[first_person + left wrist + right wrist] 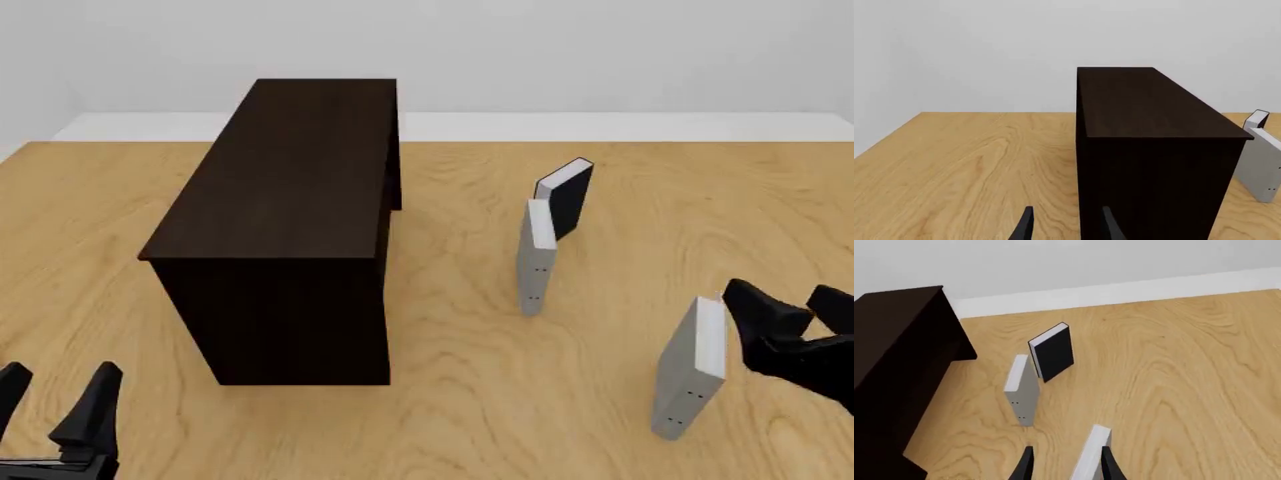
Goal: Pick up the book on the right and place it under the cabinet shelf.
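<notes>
The light grey hardcover book (694,368) is standing at lower right of the front view. The right gripper (1064,462) is straddling its top edge, jaws seemingly released. It looks stiff, light, tippable.

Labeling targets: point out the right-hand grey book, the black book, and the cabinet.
right-hand grey book (681,385): front view, on its grey cover.
black book (571,200): front view, on its black cover.
cabinet (287,180): front view, on its flat top.
</notes>
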Available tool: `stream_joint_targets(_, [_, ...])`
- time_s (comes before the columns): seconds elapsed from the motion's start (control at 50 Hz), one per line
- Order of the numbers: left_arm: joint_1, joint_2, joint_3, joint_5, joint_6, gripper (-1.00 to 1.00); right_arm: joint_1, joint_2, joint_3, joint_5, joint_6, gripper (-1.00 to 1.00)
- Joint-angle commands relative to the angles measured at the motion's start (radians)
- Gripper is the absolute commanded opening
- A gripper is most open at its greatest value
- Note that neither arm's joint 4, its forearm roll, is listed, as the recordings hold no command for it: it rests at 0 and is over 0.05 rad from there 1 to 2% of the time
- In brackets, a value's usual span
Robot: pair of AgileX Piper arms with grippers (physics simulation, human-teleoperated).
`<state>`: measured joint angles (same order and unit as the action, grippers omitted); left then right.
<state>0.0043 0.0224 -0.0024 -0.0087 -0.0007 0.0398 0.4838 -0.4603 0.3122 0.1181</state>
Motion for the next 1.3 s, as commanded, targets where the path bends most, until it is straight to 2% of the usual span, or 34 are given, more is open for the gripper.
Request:
stream_joint_targets(0.02, [0.0, 0.0, 0.0, 0.002, 0.0, 1.0, -0.011, 0.17, -0.159, 0.113, 0.033, 1.0])
stream_joint_targets(0.16, [0.0, 0.006, 0.0, -0.002, 0.0, 1.0, -0.047, 0.261, -0.226, 0.178, 0.039, 1.0])
stream_joint_targets(0.18, [0.0, 0.005, 0.001, -0.002, 0.0, 1.0, -0.035, 0.264, -0.23, 0.19, 0.057, 1.0])
stream_joint_targets(0.24, [0.001, 0.015, 0.001, -0.009, -0.001, 1.0, -0.064, 0.292, -0.261, 0.22, 0.028, 1.0])
stream_joint_targets(0.26, [0.001, 0.023, 0.001, -0.014, -0.001, 1.0, -0.055, 0.294, -0.265, 0.227, 0.052, 1.0])
stream_joint_targets(0.3, [0.001, 0.037, 0.001, -0.024, -0.001, 1.0, -0.05, 0.313, -0.277, 0.243, 0.061, 1.0])
stream_joint_targets(0.36, [0.001, 0.042, 0.001, -0.028, -0.001, 1.0, -0.069, 0.353, -0.296, 0.253, 0.044, 1.0])
stream_joint_targets(0.4, [0.001, 0.051, 0.001, -0.034, -0.001, 1.0, -0.046, 0.368, -0.289, 0.255, 0.083, 1.0])
stream_joint_targets(0.42, [0.001, 0.053, 0.001, -0.035, -0.001, 1.0, -0.049, 0.376, -0.289, 0.256, 0.079, 1.0])
stream_joint_targets(0.62, [0.001, 0.05, 0.001, -0.031, -0.001, 1.0, -0.085, 0.435, -0.276, 0.239, 0.043, 1.0])
stream_joint_targets(1.04, [0.001, 0.055, 0.001, -0.036, -0.001, 1.0, -0.086, 0.466, -0.216, 0.205, 0.041, 1.0])
stream_joint_targets(1.3, [0.002, 0.063, 0.001, -0.041, -0.001, 1.0, -0.089, 0.513, -0.151, 0.141, 0.047, 1.0])
